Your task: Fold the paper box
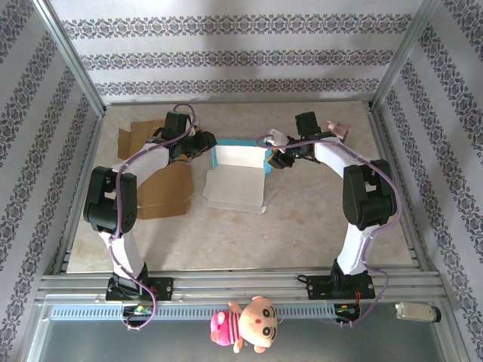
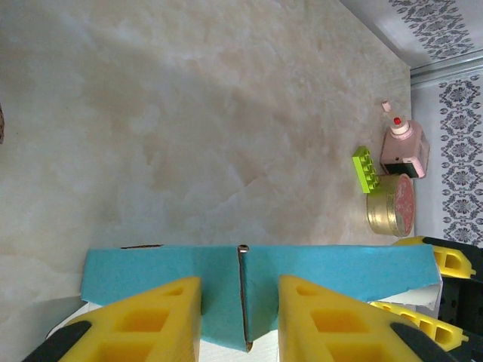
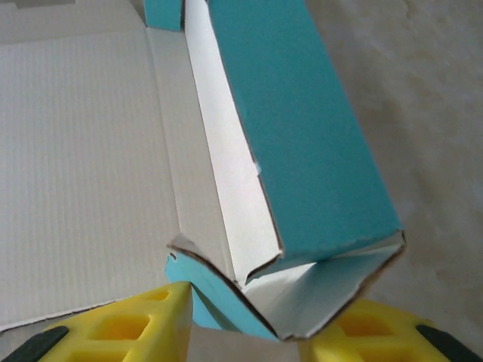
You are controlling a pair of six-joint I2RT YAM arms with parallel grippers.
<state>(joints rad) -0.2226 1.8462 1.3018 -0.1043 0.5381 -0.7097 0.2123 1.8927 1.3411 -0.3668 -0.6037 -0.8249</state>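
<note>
Paper box (image 1: 234,185) parked on counter (image 1: 317,226), middle toward far edge. Teal wall (image 1: 240,157) stood up, long axis laid left-right. Left fingers (image 2: 166,317) held apart, seam at wall's left end straddled. Right fingers (image 3: 143,324) set either side of right-end flap; clamped or not can't be told. Each end covered by nearer arm.

No readable text, label or number shows anywhere.

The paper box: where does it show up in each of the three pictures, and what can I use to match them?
Top view: the box lies at the middle of the table.
Left wrist: box, blue wall across the bottom.
Right wrist: box up close, blue wall right of white panel.
Shared landmark: the beige table.
</note>
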